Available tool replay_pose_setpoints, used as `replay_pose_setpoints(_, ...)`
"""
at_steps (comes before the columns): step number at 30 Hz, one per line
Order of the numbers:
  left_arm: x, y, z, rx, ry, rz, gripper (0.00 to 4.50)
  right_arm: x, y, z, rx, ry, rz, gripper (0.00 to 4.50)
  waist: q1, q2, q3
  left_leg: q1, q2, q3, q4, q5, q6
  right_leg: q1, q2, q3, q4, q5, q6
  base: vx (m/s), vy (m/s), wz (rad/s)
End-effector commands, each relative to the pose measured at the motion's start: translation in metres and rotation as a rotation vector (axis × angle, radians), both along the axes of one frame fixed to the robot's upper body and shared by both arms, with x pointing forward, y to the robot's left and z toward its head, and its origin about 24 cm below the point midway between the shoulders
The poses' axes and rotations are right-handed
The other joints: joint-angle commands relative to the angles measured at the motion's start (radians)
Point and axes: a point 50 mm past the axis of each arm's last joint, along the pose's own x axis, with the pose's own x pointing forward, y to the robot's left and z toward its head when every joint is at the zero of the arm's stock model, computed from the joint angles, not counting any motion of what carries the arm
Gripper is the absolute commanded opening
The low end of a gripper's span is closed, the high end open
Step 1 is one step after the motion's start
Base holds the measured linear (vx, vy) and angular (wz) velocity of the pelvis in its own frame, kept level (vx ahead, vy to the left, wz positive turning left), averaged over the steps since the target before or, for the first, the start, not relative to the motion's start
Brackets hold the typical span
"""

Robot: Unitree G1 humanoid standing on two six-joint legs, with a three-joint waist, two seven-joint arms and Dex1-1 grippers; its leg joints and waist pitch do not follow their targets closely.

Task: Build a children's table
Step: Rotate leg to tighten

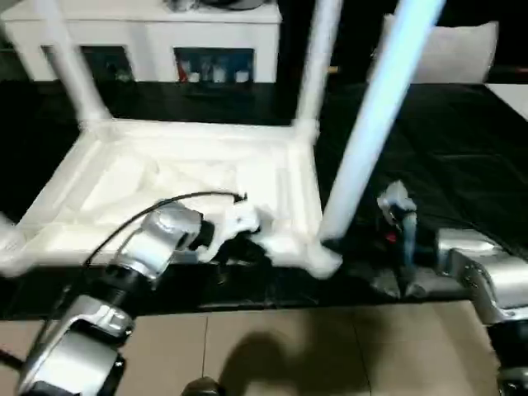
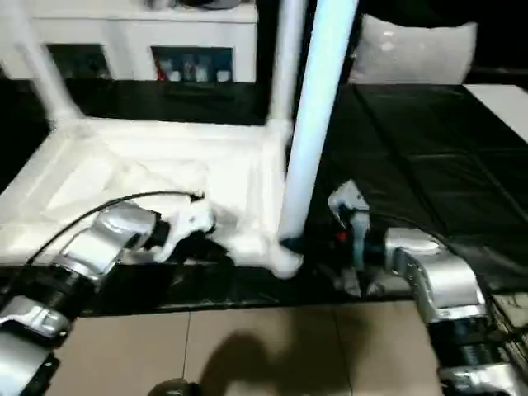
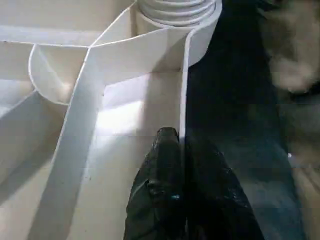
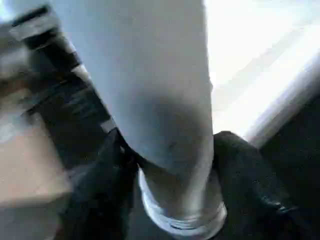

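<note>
The children's table (image 1: 181, 177) is lying upside down on a black-covered surface (image 1: 445, 148), its ribbed hollow underside facing up and its long axis running left to right, with its near long edge sitting close to the surface's near edge. Four legs are standing upright from corner sockets: one at the far left (image 1: 70, 66), one at the far right (image 1: 318, 62), one at the near left, and one at the near right corner (image 1: 375, 115), leaning slightly rightward at its top. A white cabinet (image 1: 148, 37) is standing behind the surface; no writing is readable anywhere. The left arm is reaching in low from the near side, and the left gripper (image 3: 182, 150) is pinching the table's near wall, one finger on each side. The right arm is coming in level from the right, and the right gripper (image 4: 170, 155) is clasping the near right leg just above its threaded base.
</note>
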Motion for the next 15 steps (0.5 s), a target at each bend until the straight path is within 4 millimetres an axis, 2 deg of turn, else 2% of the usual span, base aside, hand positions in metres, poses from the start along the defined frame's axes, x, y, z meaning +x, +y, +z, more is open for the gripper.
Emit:
replay_pose_setpoints(1,0.002,-0.028,0.012,-0.096,-0.036,0.027,0.0,0.005,0.017,-0.007,-0.008,0.038,-0.037,2.03,-0.007,-0.014,-0.059,0.017,0.035,-0.013,-0.077,-0.242,-0.02,0.036,-0.057,0.038,-0.087,-0.24,-0.21,0.0,0.0,0.0)
replay_pose_setpoints(2,0.005,-0.039,0.013,-0.11,-0.045,0.101,0.0,0.012,0.021,-0.011,-0.022,0.042,-0.163,2.01,-0.01,-0.013,-0.061,0.016,0.035,-0.012,-0.075,-0.232,-0.018,0.036,-0.057,0.04,-0.086,-0.224,-0.211,0.0,0.0,0.0)
replay_pose_setpoints(3,0.007,-0.046,0.013,-0.116,-0.051,0.15,0.0,0.017,0.022,-0.014,-0.029,0.043,-0.232,2.01,-0.018,-0.011,-0.059,0.018,0.034,-0.01,-0.075,-0.232,-0.016,0.03,-0.055,0.041,-0.087,-0.208,-0.218,0.0,0.0,0.0)
replay_pose_setpoints(4,0.009,-0.053,0.014,-0.118,-0.06,0.198,0.0,0.02,0.024,-0.016,-0.04,0.042,-0.297,1.99,-0.02,-0.014,-0.06,0.016,0.031,-0.01,-0.072,-0.231,-0.016,0.033,-0.055,0.04,-0.088,-0.212,-0.216,0.0,0.0,0.0)
replay_pose_setpoints(6,0.01,-0.061,0.015,-0.129,-0.066,0.238,0.0,0.024,0.026,-0.017,-0.047,0.03,-0.354,1.99,-0.021,-0.014,-0.065,0.016,0.03,-0.007,-0.067,-0.195,0.001,0.037,-0.055,0.041,-0.089,-0.181,-0.211,0.0,0.0,0.0)
replay_pose_setpoints(7,0.01,-0.061,0.015,-0.129,-0.066,0.238,0.0,0.024,0.026,-0.017,-0.047,0.03,-0.354,1.99,-0.02,-0.014,-0.066,0.015,0.03,-0.008,-0.067,-0.184,0.006,0.038,-0.055,0.041,-0.088,-0.167,-0.211,0.0,0.0,0.0)
replay_pose_setpoints(8,0.01,-0.066,0.016,-0.138,-0.069,0.263,0.0,0.026,0.027,-0.018,-0.049,0.014,-0.383,2.32,-0.018,-0.014,-0.069,0.012,0.027,-0.007,-0.066,-0.158,0.019,0.043,-0.052,0.039,-0.085,-0.128,-0.21,0.0,0.0,0.0)
replay_pose_setpoints(9,0.011,-0.069,0.018,-0.142,-0.077,0.266,0.0,0.026,0.029,-0.017,-0.032,0.007,-0.385,2.52,-0.019,-0.01,-0.07,0.013,0.029,-0.007,-0.065,-0.145,0.027,0.042,-0.052,0.039,-0.084,-0.091,-0.216,0.0,0.0,0.0)
replay_pose_setpoints(11,0.01,-0.071,0.019,-0.142,-0.086,0.263,0.0,0.026,0.03,-0.016,-0.009,0.001,-0.386,2.75,-0.018,-0.01,-0.072,0.01,0.028,-0.007,-0.063,-0.121,0.047,0.046,-0.049,0.038,-0.078,-0.037,-0.227,0.0,0.0,0.0)
replay_pose_setpoints(12,0.01,-0.071,0.019,-0.135,-0.091,0.258,0.0,0.025,0.031,-0.015,0.013,0.002,-0.379,2.75,-0.017,-0.005,-0.074,0.012,0.028,-0.007,-0.063,-0.12,0.05,0.046,-0.049,0.037,-0.078,-0.03,-0.23,0.0,0.0,0.0)
replay_pose_setpoints(15,0.01,-0.063,0.019,-0.115,-0.111,0.226,0.0,0.021,0.029,-0.011,0.037,-0.022,-0.325,3.13,-0.017,-0.006,-0.074,0.013,0.03,-0.007,-0.064,-0.128,0.056,0.048,-0.05,0.036,-0.079,-0.024,-0.238,0.0,0.0,0.0)
